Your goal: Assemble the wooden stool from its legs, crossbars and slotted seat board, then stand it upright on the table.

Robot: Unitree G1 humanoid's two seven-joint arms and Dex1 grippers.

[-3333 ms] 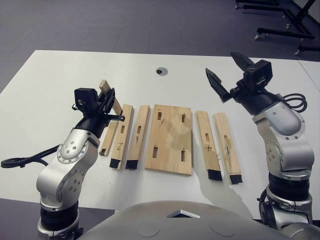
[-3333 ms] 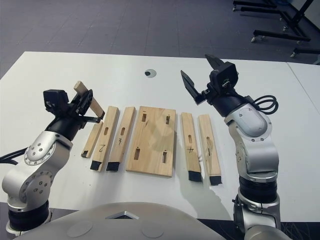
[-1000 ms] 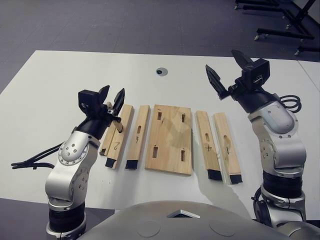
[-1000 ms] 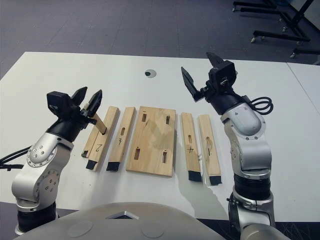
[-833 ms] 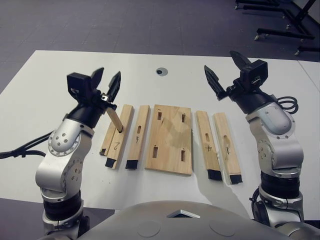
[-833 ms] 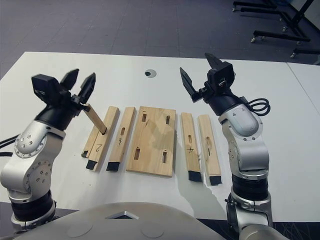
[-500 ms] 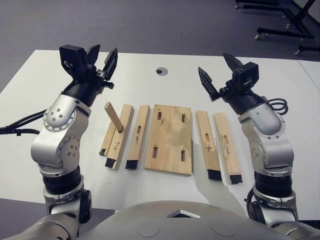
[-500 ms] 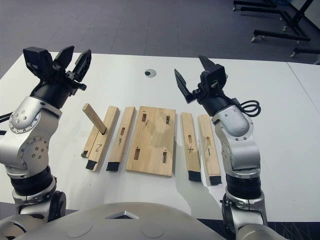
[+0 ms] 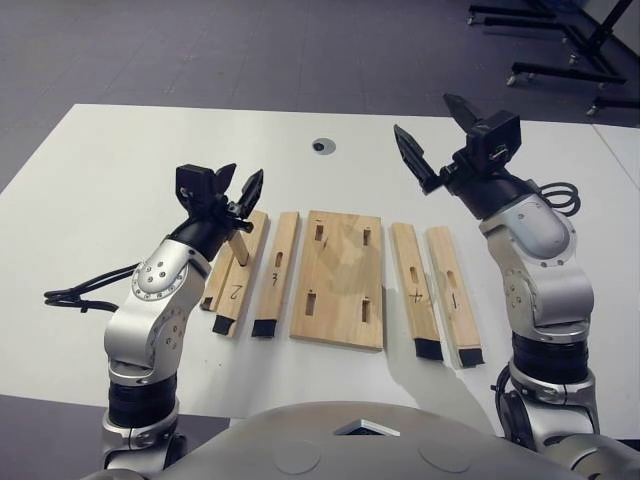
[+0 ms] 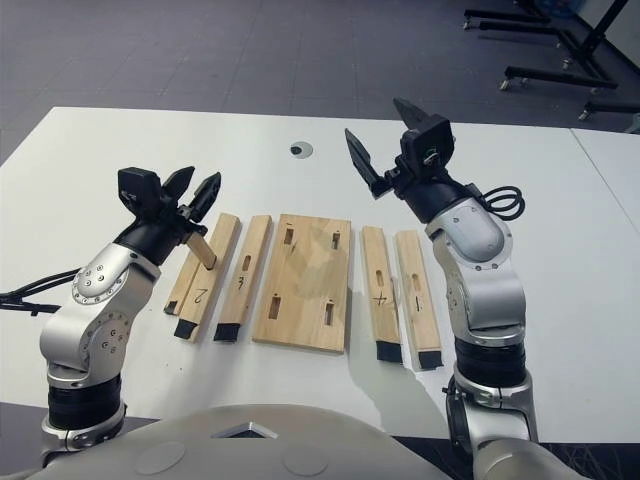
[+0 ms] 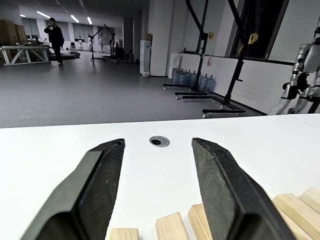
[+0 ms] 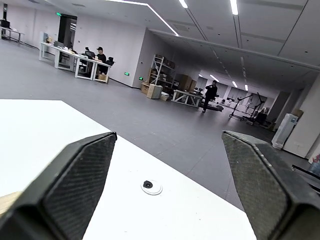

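The slotted seat board [image 9: 338, 278] is found lying flat at the middle of the white table [image 9: 120, 160], with nothing fitted to it. Two legs are laid on each side of it, parallel to its long edges: the inner left leg [image 9: 277, 270] and outer left leg [image 9: 236, 282], the inner right leg [image 9: 413, 288] and outer right leg [image 9: 453, 290]. A tilted crossbar [image 9: 239, 250] is stood with its lower end on the outer left leg; whether it is seated in the slot cannot be told. A flat crossbar [image 9: 214, 285] is laid just beside that leg's outer edge. The left gripper [image 9: 245, 178] is held at the tilted crossbar's upper end, fingers spread and clamped on nothing. The right gripper [image 9: 422, 115] is raised above the table beyond the right legs, fingers wide apart and empty. A round grommet [image 9: 319, 147] is noted beyond the board
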